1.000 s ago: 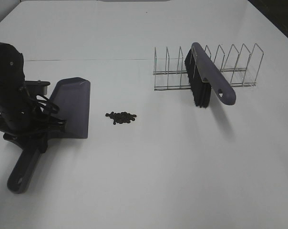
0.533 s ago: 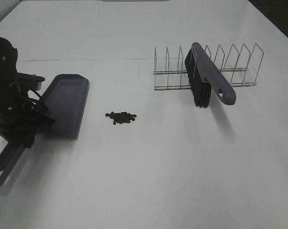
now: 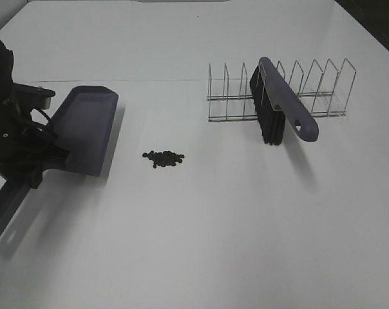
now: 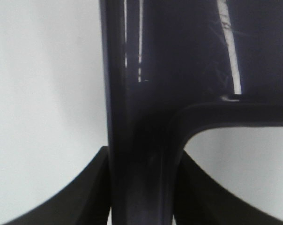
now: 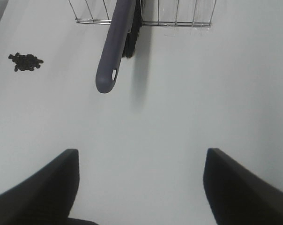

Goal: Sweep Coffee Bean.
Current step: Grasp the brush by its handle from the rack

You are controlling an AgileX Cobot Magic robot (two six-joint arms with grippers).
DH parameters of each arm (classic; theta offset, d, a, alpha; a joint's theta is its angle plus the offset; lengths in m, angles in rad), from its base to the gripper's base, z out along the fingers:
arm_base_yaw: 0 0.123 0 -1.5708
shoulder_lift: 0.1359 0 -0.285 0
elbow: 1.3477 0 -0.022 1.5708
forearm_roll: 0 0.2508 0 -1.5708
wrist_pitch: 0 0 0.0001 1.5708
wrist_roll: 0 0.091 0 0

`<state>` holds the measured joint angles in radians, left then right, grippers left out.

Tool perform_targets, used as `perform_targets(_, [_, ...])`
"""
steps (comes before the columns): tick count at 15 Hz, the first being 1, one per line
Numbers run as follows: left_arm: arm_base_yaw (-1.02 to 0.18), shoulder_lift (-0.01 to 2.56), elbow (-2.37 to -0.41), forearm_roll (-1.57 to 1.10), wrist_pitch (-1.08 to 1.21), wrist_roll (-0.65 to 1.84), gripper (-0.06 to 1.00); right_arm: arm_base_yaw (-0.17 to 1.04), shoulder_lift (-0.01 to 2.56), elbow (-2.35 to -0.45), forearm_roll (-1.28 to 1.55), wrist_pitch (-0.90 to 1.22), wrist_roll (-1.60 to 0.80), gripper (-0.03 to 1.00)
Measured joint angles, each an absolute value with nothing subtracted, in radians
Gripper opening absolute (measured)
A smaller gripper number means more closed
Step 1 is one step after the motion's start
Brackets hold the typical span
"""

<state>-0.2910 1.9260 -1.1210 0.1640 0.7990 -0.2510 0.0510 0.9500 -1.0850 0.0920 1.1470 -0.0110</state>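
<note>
Where oval coffee bean (image 3: 163,158) clusters, glossy dustpan (image 3: 85,131)

Ext high over table (image 3: 201,244); L wrist tight on dustpan (image 4: 146,70); R wrist+ext sharing brush (image 5: 111,51)

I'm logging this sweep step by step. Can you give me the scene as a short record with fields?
left hand: shut on dustpan handle
right hand: open, empty, over bare table, short of brush
dustpan: left of beans, apart from them, lip towards them
beans: one small pile on table
brush: resting in rack, bristles down, handle sticking out, not gripped
progress: sweeping not begun
</note>
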Motion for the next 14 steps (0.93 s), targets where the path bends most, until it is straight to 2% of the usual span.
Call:
perform_targets(3, [-0.291,1.926,-1.121,0.164,0.799,-0.251,0.33,0.051,1.118,-1.243,0.095,1.219,-0.011,0.62])
perform_targets(14, [-0.291,1.926,-1.121,0.164,0.799,-0.251,0.33,0.051,1.61,-1.642,0.115,1.22,0.007,0.62])
